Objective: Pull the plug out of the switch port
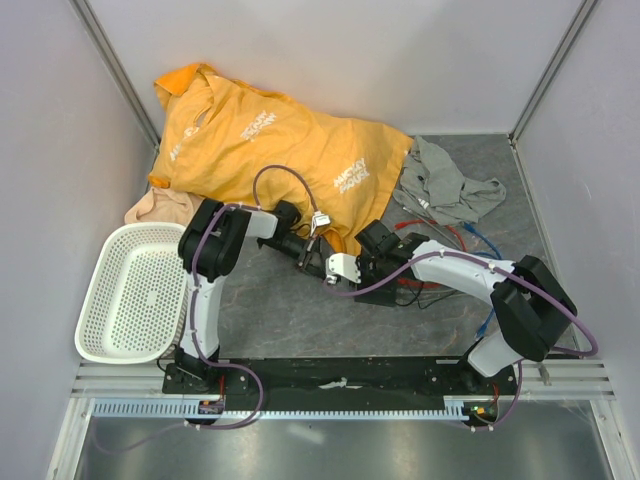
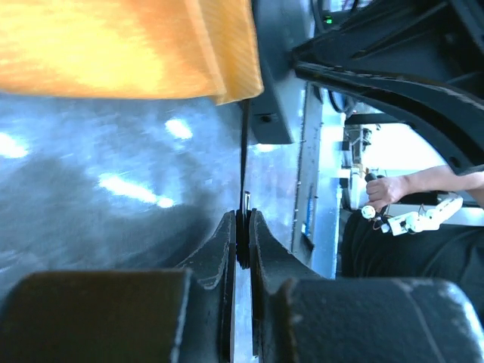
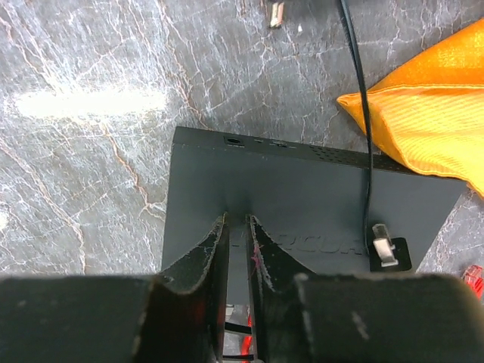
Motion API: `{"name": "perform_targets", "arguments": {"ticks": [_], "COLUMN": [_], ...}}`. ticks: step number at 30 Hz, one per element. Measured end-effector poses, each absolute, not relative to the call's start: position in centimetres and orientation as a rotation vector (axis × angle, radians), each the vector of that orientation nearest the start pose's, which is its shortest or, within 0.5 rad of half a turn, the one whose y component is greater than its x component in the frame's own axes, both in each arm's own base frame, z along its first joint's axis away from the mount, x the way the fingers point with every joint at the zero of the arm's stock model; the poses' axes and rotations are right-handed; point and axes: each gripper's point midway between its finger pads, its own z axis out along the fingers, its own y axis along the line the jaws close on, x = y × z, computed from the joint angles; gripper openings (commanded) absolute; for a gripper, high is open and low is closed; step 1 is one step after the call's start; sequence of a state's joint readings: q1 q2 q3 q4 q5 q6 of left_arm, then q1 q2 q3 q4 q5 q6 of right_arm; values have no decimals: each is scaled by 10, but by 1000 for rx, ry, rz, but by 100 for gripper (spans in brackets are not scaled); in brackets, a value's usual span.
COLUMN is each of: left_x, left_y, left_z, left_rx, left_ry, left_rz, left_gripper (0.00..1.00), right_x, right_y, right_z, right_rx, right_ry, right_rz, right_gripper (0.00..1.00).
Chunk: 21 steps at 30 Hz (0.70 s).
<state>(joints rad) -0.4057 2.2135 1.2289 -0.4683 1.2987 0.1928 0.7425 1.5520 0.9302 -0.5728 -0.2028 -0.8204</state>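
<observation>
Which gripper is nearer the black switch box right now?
Right. The right gripper hangs directly over the switch box; the left gripper is off it, shut on the thin black cable.

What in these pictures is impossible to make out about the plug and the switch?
Top external: the switch is mostly hidden under the right gripper.
Left wrist: the cable passes behind the orange shirt.
Right wrist: a small metal piece is cut by the top edge.

table (image 1: 270,310): grey marble | orange shirt (image 1: 270,140) | grey cloth (image 1: 445,185) | white basket (image 1: 100,300) | black box (image 3: 302,189) | cables (image 1: 462,236)
</observation>
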Motion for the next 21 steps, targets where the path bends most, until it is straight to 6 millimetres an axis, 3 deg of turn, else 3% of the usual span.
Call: {"name": "perform_targets", "arguments": {"ticks": [1, 2, 6, 9, 15, 21], "left_x": [244, 242, 241, 245, 261, 252], "left_y": [-288, -289, -295, -297, -304, -300], "left_z": [24, 28, 52, 73, 104, 107], "left_rx": [857, 865, 905, 911, 933, 923], "left_ry": [2374, 2367, 2317, 2297, 2275, 2308], "left_rz": [-1930, -1936, -1937, -1922, -1913, -1940], "left_gripper": [2, 2, 2, 2, 2, 2], "right_x": [229, 229, 230, 229, 248, 253], "right_y": [217, 218, 218, 225, 245, 248], "right_z": [39, 40, 46, 61, 106, 115], "right_rx": [-1973, -1971, -1947, -1914, -1809, -1778], "right_ry": [1912, 1913, 1954, 1981, 1891, 1863], "right_rz": [258, 257, 266, 306, 308, 309], "right_gripper": [30, 45, 59, 62, 66, 67]}}
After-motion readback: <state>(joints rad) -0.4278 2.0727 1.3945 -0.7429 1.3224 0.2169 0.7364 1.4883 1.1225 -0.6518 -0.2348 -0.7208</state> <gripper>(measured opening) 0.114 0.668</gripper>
